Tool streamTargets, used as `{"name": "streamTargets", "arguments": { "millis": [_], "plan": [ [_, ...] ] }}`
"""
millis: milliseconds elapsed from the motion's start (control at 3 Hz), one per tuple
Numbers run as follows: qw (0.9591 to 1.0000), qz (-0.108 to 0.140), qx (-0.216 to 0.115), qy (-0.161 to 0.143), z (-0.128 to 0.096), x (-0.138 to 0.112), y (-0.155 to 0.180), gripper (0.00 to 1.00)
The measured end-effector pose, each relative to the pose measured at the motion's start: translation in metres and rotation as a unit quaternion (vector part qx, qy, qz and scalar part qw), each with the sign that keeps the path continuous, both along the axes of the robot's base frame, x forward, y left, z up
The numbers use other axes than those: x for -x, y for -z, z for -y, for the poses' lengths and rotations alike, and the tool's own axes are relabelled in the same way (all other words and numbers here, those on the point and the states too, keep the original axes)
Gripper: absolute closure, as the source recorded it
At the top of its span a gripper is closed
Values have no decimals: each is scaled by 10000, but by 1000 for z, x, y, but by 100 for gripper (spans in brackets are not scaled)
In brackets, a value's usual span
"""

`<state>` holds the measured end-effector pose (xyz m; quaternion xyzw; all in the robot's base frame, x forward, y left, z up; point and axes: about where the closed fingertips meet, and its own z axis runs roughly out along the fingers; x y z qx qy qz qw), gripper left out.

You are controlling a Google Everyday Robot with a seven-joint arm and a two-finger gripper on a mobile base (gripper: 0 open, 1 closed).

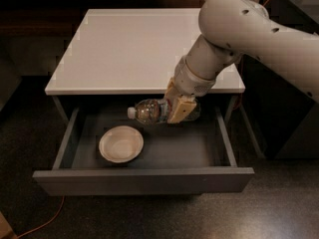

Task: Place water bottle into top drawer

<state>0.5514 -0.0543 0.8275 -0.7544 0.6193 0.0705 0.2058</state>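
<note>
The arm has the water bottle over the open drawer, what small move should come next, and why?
Probably lower the pincer slightly, straight down. It grips the water bottle sideways above the floor of the top drawer near its back; the bowl lies nearer the front, so the spot below looks free.

I have one view only. It looks down steeply from above and in front, facing the pulled-out top drawer (144, 180) square-on, with the white tabletop (129, 49) lying beyond it. It stands near enough that the drawer and tabletop fill most of the frame. My arm (239, 29) comes in from the upper right. My tool (180, 107) sits near the middle, clasped on the water bottle (149, 111) over the drawer's rear part.
</note>
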Motion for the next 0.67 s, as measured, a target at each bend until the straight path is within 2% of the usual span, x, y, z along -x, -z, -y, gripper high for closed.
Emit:
{"name": "streamTargets", "arguments": {
  "millis": [667],
  "plan": [
    [9977, -290, 495, 350, 11, 8, 25, 100]
  ]
}}
